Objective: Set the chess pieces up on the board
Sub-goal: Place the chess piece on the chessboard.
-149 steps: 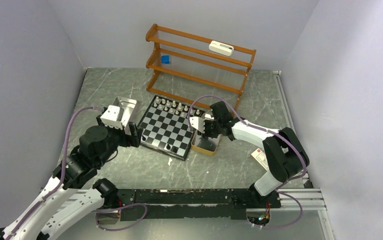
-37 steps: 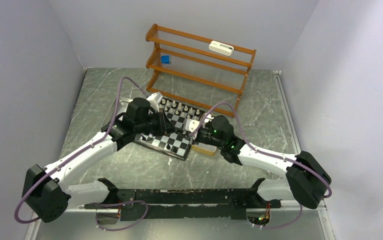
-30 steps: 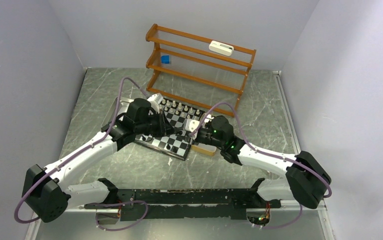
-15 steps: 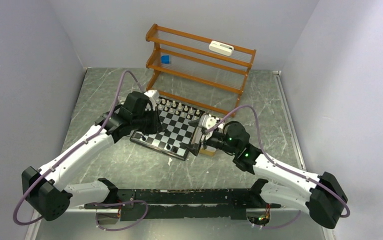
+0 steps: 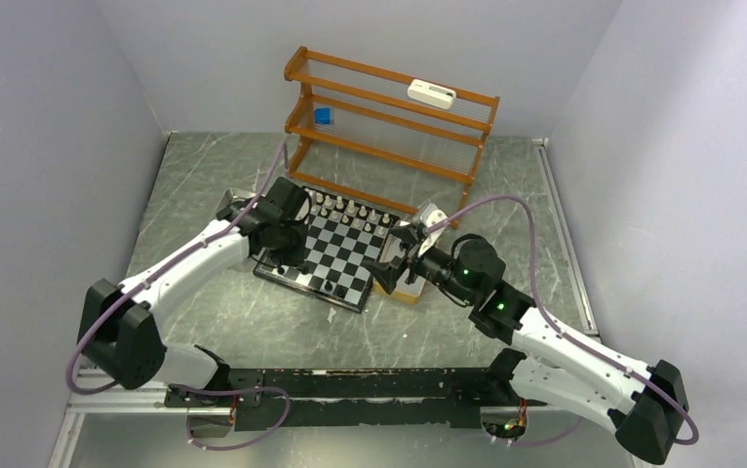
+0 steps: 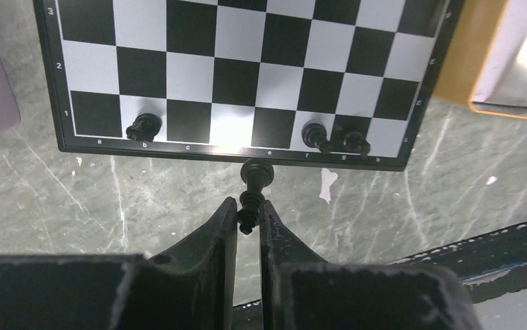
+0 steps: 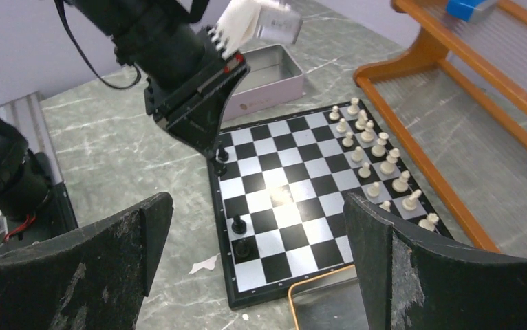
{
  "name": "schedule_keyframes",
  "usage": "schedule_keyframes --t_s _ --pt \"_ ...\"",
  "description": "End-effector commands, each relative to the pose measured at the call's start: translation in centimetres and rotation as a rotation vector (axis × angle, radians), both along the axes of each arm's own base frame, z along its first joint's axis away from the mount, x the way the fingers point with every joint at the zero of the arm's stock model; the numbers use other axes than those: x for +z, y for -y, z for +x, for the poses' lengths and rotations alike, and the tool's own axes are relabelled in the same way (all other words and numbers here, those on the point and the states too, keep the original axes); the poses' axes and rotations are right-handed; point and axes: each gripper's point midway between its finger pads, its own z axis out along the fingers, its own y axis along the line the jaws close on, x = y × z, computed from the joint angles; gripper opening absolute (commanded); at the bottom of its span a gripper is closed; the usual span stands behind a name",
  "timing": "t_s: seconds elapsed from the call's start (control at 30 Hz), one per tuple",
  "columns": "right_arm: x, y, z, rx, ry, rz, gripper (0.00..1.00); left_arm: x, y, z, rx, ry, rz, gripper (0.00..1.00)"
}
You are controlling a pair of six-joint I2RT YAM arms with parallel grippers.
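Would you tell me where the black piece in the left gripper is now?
In the left wrist view, the black piece is pinched in the left gripper at bottom centre, just outside the board's lettered edge, by the e mark.

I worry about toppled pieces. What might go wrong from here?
The left end effector pinches the black piece by one end only; it might slip or tilt. It seems to hang over the rim of the board, so releasing now may miss a square. Lowering could knock the standing black pieces nearby.
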Motion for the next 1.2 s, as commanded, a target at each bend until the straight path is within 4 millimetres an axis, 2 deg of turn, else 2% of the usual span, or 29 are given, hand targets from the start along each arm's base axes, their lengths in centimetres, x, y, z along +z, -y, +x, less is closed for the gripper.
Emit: schedule_keyframes --t_s 0.0,0.37,0.87,1.17 --pt "1.5 1.7 1.0 -0.115 -0.007 0.002 1.00 -1.0 -0.3 0.6 -0.019 -0.041 0.066 0.13" --pt "2.0 3.2 1.4 -0.182 0.010 -0.007 1.00 -3.2 -0.6 1.0 -0.020 -0.109 0.140 0.12" --pt "2.5 3.7 1.6 -0.203 0.033 -0.010 1.00 -5.1 -0.7 1.7 -0.025 -0.134 0.185 0.13" --pt "2.6 3.6 1.7 -0.205 0.034 -0.011 1.00 -5.1 -0.5 2.2 -0.023 -0.117 0.186 0.12"
